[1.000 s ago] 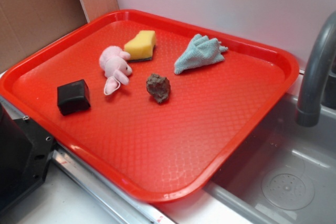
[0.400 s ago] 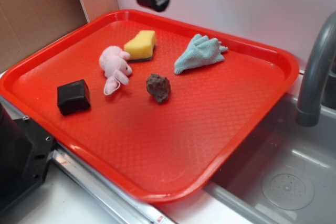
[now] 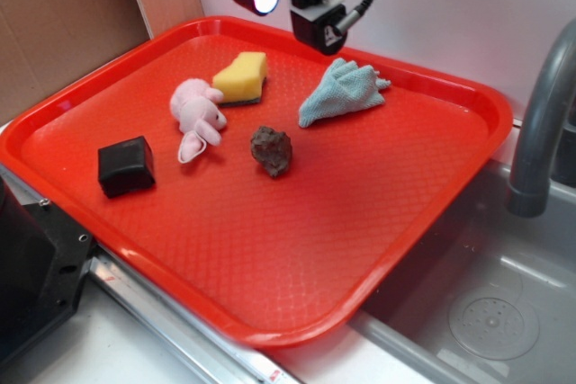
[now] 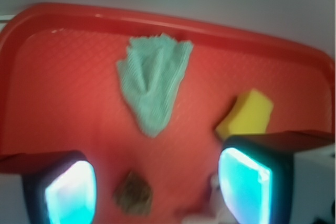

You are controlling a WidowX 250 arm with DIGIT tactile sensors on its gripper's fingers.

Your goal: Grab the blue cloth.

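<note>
The blue cloth point(image 3: 342, 90) lies flat on the far right part of the red tray point(image 3: 414, 195), a pale teal wedge with ruffled edges. In the wrist view the blue cloth point(image 4: 153, 81) sits above centre, its tip pointing toward me. My gripper point(image 3: 290, 8) hangs in the air over the tray's far edge, left of and above the cloth. It is open, with nothing between its glowing pads point(image 4: 70, 193), and it touches nothing.
On the tray lie a yellow sponge point(image 3: 241, 77), a pink plush toy point(image 3: 197, 115), a brown lumpy object point(image 3: 271, 150) and a black block point(image 3: 126, 165). A grey faucet point(image 3: 540, 123) and sink stand to the right; cardboard stands behind on the left.
The gripper came into view from the top left and has moved right and down toward the cloth. Nothing on the tray has moved.
</note>
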